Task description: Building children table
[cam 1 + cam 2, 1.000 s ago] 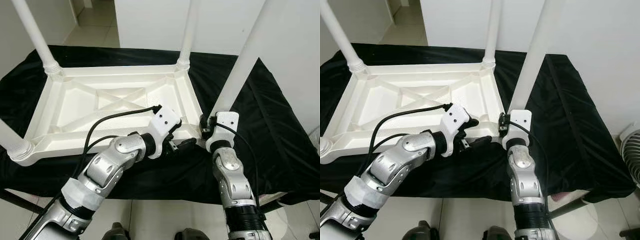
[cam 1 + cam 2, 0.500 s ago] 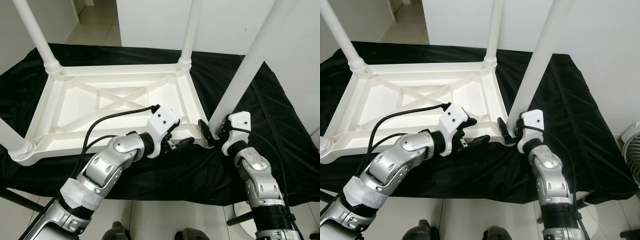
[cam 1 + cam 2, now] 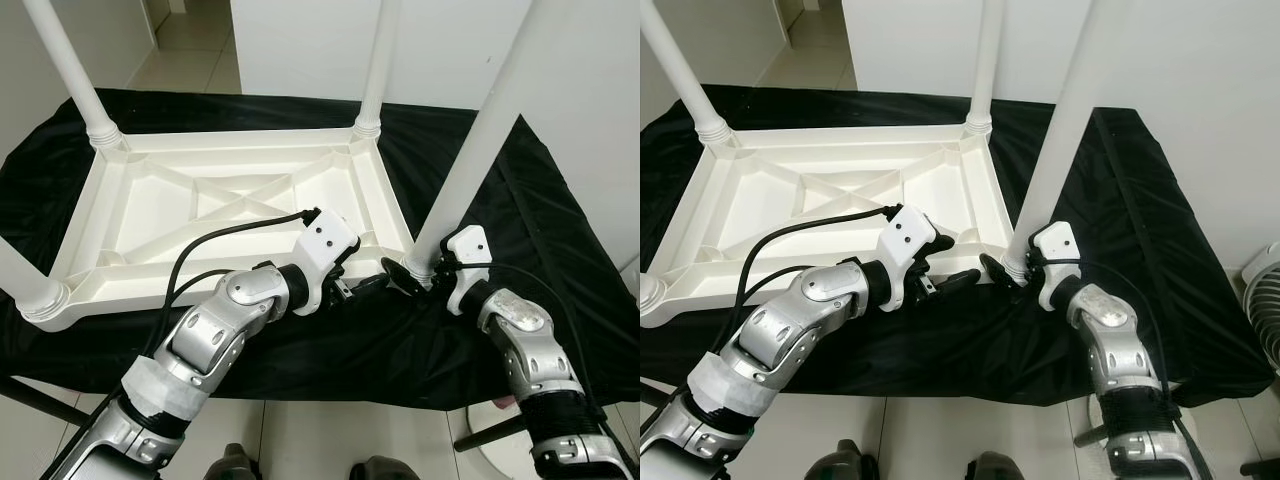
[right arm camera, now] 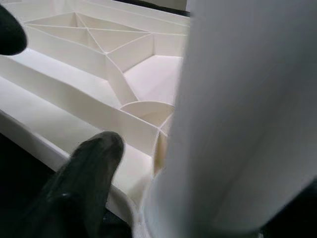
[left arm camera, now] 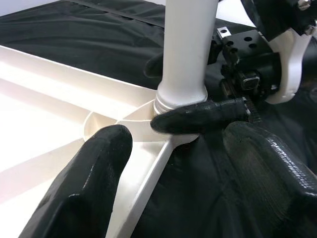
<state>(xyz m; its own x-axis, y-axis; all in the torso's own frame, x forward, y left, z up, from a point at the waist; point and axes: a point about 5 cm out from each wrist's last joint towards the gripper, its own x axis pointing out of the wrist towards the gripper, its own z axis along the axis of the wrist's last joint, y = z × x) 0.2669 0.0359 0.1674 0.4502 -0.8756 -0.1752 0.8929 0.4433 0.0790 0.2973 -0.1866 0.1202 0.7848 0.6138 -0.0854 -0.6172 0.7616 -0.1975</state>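
Note:
A white children's table (image 3: 240, 143) lies upside down on a black cloth (image 3: 545, 250), its ribbed underside facing up. Its near-right leg (image 3: 470, 150) stands in the corner socket, leaning up to the right. My right gripper (image 3: 412, 272) reaches in from the right and is open around this leg's base; in the right wrist view the leg (image 4: 233, 114) sits between the fingers (image 4: 91, 163). My left gripper (image 3: 362, 278) is open, straddling the table's near rim just left of that corner. In the left wrist view its fingers (image 5: 94, 173) flank the rim below the leg (image 5: 185, 49).
Three more white legs stand at the far-left (image 3: 70, 70), far-right (image 3: 380, 70) and near-left (image 3: 25, 285) corners. The cloth drops off at the front edge close to my body. A white wall stands behind, and a fan (image 3: 1265, 290) on the floor at the right.
My right arm has swung out to the right; its gripper now reaches the leg base from the side instead of from below. The left arm has stayed put.

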